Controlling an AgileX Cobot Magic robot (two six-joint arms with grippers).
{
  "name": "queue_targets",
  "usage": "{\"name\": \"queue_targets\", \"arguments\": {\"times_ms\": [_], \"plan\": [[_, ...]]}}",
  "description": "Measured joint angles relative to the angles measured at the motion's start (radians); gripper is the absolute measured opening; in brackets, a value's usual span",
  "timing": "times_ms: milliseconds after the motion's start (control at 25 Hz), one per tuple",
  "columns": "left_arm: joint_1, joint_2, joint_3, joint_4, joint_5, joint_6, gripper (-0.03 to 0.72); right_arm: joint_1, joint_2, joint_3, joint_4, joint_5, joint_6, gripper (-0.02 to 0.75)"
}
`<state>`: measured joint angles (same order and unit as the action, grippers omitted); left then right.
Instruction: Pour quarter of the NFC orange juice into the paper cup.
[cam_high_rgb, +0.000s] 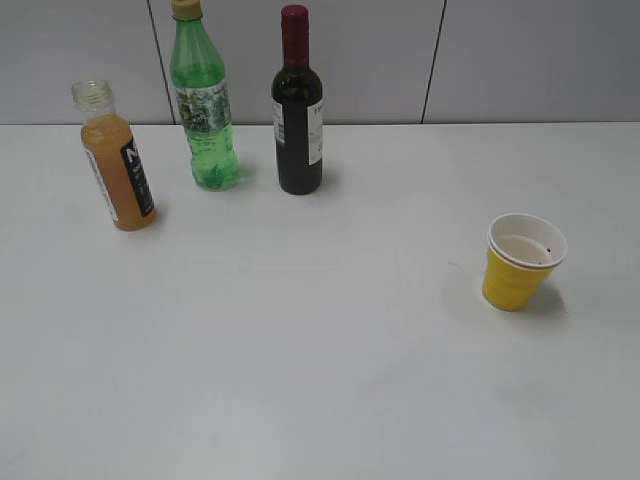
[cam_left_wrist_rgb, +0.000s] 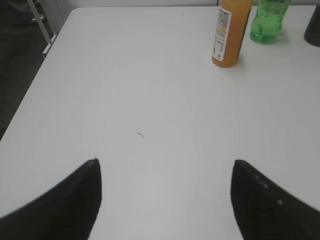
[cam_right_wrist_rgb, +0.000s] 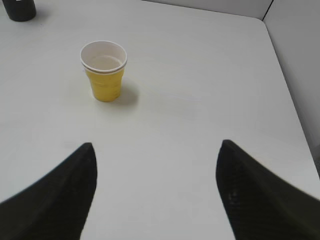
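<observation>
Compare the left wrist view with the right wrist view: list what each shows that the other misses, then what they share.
Only the left wrist view: the orange juice bottle, the green bottle beside it, and the open left gripper. Only the right wrist view: the yellow paper cup, upright, and the open right gripper. Both: the white table and an edge of the dark wine bottle; neither gripper holds anything.

On your desk (cam_high_rgb: 300, 380), the NFC orange juice (cam_high_rgb: 117, 170) stands far left, the green bottle (cam_high_rgb: 205, 110) just right and behind it, then the wine bottle (cam_high_rgb: 298, 110). The paper cup (cam_high_rgb: 520, 262) sits well apart, nearer right.
</observation>
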<state>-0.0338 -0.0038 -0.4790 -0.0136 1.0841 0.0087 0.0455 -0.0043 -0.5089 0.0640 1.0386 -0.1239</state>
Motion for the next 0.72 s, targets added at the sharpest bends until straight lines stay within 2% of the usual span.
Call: {"name": "queue_targets", "arguments": {"times_ms": [720], "plan": [[0.0, 0.0, 0.0, 0.0, 0.0, 0.0, 0.588, 0.0, 0.0, 0.0, 0.0, 0.0, 0.0, 0.59]]}}
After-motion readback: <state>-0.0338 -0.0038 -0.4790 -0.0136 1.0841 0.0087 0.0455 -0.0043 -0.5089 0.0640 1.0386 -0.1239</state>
